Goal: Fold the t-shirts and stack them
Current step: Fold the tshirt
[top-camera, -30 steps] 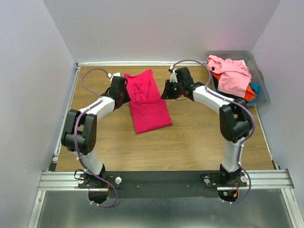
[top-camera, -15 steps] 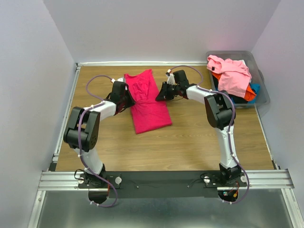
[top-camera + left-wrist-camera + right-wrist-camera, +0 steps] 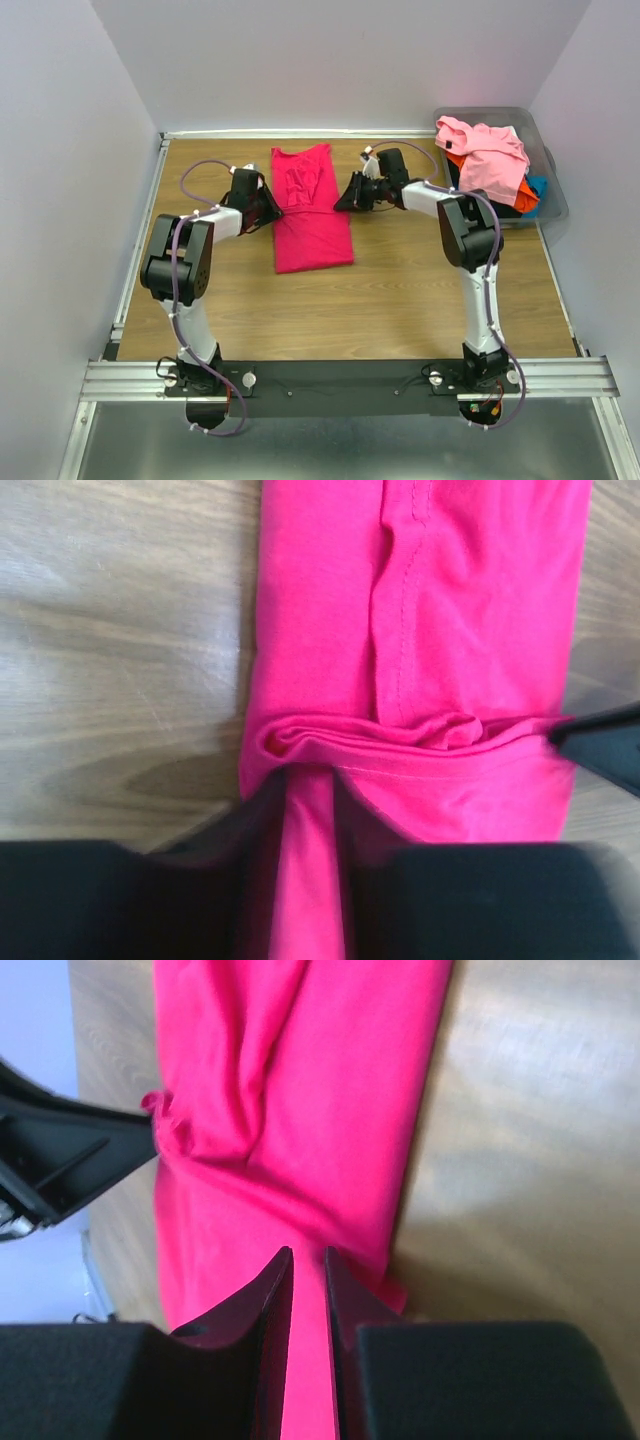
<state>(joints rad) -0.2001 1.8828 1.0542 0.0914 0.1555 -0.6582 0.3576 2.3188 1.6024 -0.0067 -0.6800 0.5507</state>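
Note:
A crimson-magenta t-shirt (image 3: 311, 212) lies folded into a long narrow strip on the wooden table, running from the back towards the middle. My left gripper (image 3: 266, 205) is at its left edge, part open and opening at the magenta cloth (image 3: 309, 825). My right gripper (image 3: 343, 197) is at its right edge, part open at the same shirt (image 3: 308, 1310). A crease bunches across the shirt between the two grippers (image 3: 400, 730). More t-shirts, light pink (image 3: 485, 155) on top with orange and blue under it, sit heaped in the bin.
A grey plastic bin (image 3: 555, 190) stands at the back right, on the table's corner. White walls enclose the table on three sides. Bare wood (image 3: 400, 290) lies in front of the shirt.
The shirt has been pulled straight: its near end swung left so it lies square to the table. Both grippers came down a little.

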